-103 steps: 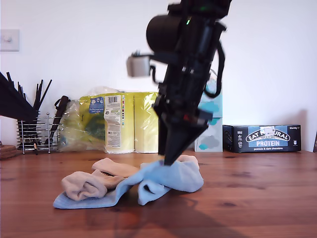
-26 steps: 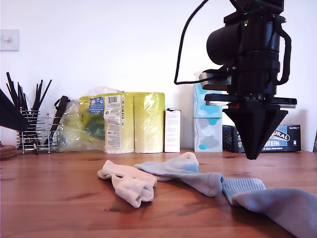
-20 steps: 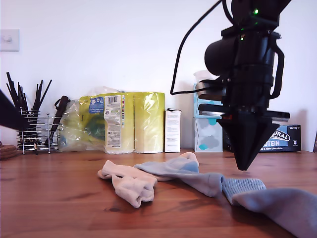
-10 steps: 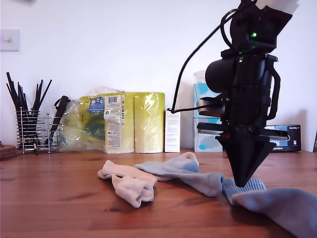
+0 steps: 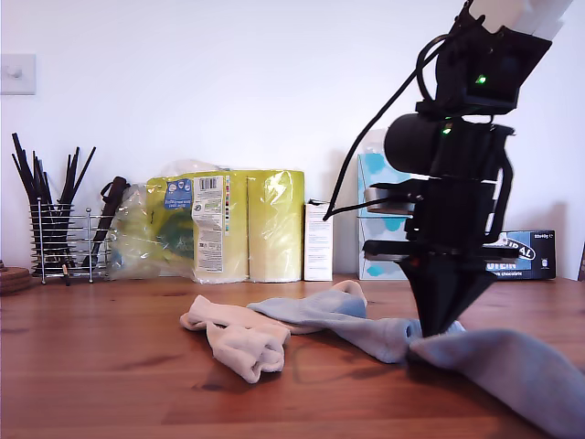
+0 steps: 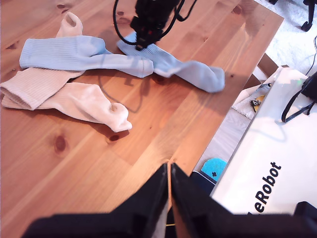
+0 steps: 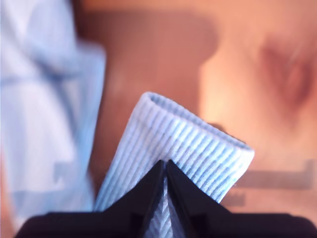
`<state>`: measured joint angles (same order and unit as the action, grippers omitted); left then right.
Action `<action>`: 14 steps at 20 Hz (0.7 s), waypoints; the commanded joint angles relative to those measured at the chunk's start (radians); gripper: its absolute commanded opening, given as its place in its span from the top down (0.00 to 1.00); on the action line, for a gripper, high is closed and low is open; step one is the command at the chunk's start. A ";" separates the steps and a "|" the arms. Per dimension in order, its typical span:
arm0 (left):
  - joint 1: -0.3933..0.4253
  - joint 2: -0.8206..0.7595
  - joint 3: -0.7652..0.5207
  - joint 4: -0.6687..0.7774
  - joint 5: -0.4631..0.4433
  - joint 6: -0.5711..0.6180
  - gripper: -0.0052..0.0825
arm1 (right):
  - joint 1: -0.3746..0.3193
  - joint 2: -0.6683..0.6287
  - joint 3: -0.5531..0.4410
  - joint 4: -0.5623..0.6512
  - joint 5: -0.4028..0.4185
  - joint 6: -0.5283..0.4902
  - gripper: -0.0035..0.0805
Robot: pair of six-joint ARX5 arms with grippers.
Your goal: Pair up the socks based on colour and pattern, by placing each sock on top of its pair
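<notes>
On the table [image 5: 91,384], going from the exterior view's left, the beige socks [image 5: 239,337] lie in a heap, then a blue sock [image 5: 343,322] overlaps them. The far blue sock [image 5: 512,361] sits at that view's right. All look limp, light and easily bunched; the ribbed cuff [image 7: 188,148] seems the firmest hold. My second gripper [image 7: 166,171], pressed together, pinches that cuff. My first gripper [image 6: 168,173] hangs closed and empty.

Blue sock [image 5: 512,361] runs off the exterior view's right edge, toe unseen, and its ribbed cuff is hidden behind my second gripper [image 5: 441,331]. Second wrist view: everything past the cuff is blur. Box [image 5: 526,256] behind the arm has its label mostly covered, unreadable.
</notes>
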<state>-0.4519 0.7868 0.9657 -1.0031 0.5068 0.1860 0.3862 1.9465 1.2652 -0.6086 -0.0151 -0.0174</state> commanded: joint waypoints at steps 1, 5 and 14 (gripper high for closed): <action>-0.003 -0.008 -0.015 0.002 0.006 -0.003 0.96 | -0.021 0.074 -0.031 0.039 0.039 -0.016 0.97; -0.003 -0.008 -0.015 0.002 0.009 -0.003 0.96 | -0.042 0.064 -0.024 0.023 0.041 -0.035 0.97; -0.003 0.013 -0.016 0.026 -0.005 0.071 0.96 | -0.025 -0.262 -0.032 0.005 -0.005 0.008 0.97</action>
<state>-0.4519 0.7902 0.9657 -0.9890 0.5034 0.2390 0.3496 1.7142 1.2514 -0.6193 -0.0166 -0.0216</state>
